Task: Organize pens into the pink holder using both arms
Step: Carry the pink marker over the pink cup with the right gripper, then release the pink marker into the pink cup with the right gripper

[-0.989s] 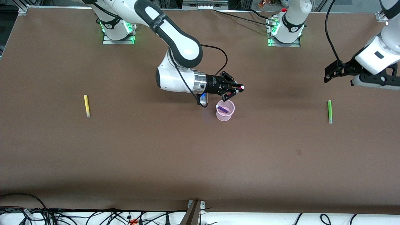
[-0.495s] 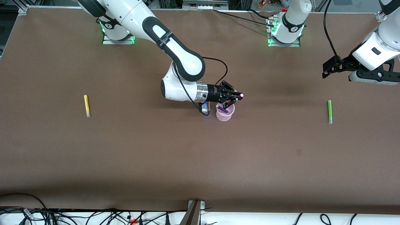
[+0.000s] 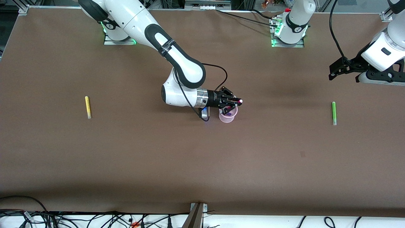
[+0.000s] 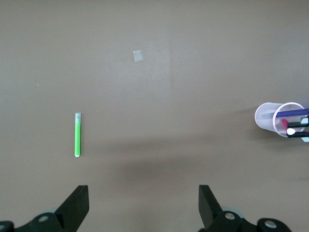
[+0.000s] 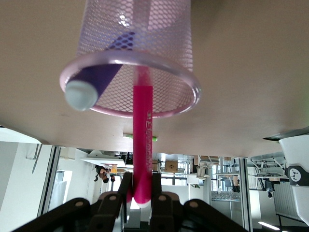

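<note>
Right wrist view: my right gripper (image 5: 140, 195) is clamping the magenta pen (image 5: 142, 140), its long axis running from my jaws straight down through the rim of the pink holder (image 5: 186, 77), tip already inside. The purple pen (image 5: 96, 77) is leaning in that holder. My left gripper (image 4: 142, 205) is waiting with jaws apart, over the table near the green pen (image 4: 77, 135). The yellow pen (image 3: 87, 107) is lying toward the right arm's end.

Even overhead light, soft shadows, sharp

The pink holder (image 5: 137, 58) is translucent plastic mesh with a smooth rim. The table (image 3: 158, 152) is matt brown. The arms (image 3: 185, 65) are glossy white.
</note>
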Robot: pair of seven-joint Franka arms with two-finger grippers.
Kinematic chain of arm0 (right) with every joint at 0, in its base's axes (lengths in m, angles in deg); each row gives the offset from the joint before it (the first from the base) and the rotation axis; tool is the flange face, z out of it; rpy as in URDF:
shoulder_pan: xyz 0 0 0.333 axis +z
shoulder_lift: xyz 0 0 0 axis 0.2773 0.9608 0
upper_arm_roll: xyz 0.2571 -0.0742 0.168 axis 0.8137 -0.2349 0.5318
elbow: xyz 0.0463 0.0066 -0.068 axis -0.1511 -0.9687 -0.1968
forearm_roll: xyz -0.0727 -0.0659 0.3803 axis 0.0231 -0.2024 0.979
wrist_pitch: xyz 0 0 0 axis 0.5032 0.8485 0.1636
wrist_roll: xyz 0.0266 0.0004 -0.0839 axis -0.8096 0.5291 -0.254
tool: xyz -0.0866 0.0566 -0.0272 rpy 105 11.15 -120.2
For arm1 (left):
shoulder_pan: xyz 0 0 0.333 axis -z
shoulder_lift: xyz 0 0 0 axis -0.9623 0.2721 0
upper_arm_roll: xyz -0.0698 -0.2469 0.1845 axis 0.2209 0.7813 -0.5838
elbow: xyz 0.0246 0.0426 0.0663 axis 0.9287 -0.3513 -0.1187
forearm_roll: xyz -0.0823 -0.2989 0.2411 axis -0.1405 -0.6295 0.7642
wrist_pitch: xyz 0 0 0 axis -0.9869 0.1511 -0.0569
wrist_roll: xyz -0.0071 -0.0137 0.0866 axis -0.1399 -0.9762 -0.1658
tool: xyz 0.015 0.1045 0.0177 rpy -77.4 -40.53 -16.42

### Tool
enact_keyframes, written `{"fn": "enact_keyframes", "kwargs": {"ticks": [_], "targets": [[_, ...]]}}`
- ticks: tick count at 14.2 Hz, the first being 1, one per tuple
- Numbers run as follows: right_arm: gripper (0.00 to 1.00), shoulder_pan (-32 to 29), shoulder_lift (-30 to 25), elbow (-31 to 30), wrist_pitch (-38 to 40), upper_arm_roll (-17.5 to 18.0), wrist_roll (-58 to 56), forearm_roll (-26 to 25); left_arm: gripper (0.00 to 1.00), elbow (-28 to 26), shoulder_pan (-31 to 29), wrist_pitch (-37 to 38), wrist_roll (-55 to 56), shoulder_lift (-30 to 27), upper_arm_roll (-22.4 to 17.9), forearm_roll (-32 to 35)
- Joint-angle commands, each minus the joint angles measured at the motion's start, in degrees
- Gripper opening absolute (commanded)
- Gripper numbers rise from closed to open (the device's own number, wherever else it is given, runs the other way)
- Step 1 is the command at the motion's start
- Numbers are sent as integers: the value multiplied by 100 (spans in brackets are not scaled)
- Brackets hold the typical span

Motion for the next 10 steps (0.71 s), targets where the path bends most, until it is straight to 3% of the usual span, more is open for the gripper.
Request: {"fn": "enact_keyframes", "kwargs": {"ticks": [1,5,8,10], "targets": [[100,-9,26,178,44,-88,-141,-100,100,290,-36,83,51,210,12,-61],[100,-8,-413,135,70,-325,-168,-2584,100,351,-27,144,60,174,118,-61],[100,-9,-861,82,690,-1070,-238,-2932,100,456,-44,408,182,148,66,-61],[100,-9,-1169,90,1411,-1598,-256,-3456,100,527,-18,443,183,174,118,-61]]}}
